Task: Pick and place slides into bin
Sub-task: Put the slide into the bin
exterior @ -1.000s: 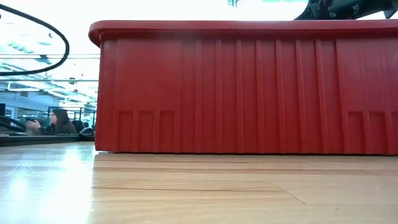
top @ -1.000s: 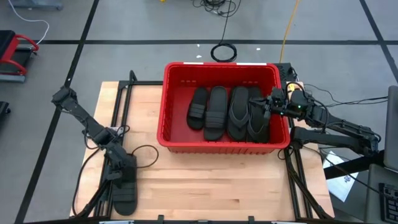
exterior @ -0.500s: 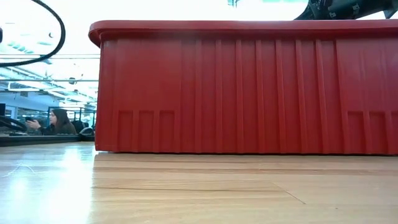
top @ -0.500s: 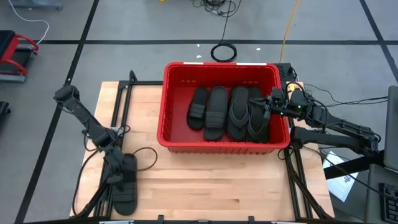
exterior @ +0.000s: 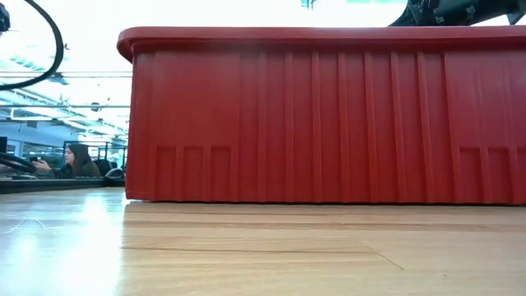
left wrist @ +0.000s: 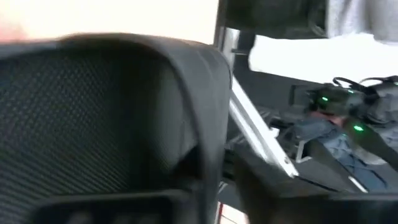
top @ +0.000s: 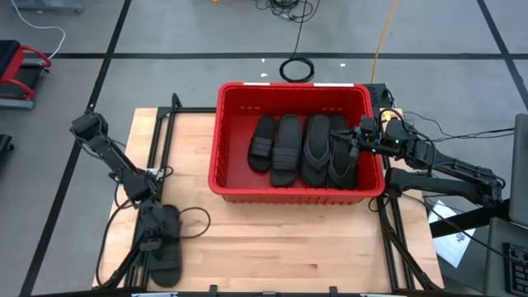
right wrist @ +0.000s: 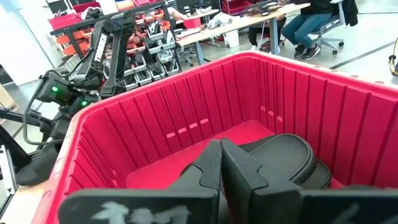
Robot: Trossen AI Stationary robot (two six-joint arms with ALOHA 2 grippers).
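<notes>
High view: the bin [top: 216, 132] was recorded at the middle of the table [top: 272, 247], toward its far edge, with two slides [top: 304, 148] and two flip-flops laid side by side on its floor. Another slide [top: 165, 247] was noted on the bare wood near the front left corner, well apart from the bin. The left gripper [top: 153, 233] was found low over that slide, at its strap end. In the left wrist view the left half of the frame was filled by the slide's textured footbed [left wrist: 93, 124] just ahead of the fingers; the jaws were seen drawn narrow about it, though a firm hold could not be confirmed and no lift was seen. The right gripper [top: 356, 142] was parked over the bin's right side, above the flip-flops there, its fingers [right wrist: 214, 168] pressed together with nothing between them. In the low view only the bin's red wall [exterior: 329, 123] was registered, with a person seated in the room beyond. The step in hand was judged to be the grasp of the loose slide. The next move would call for a secure pinch, a lift clear of the table and the rim, and a carry to the bin's open left side.
</notes>
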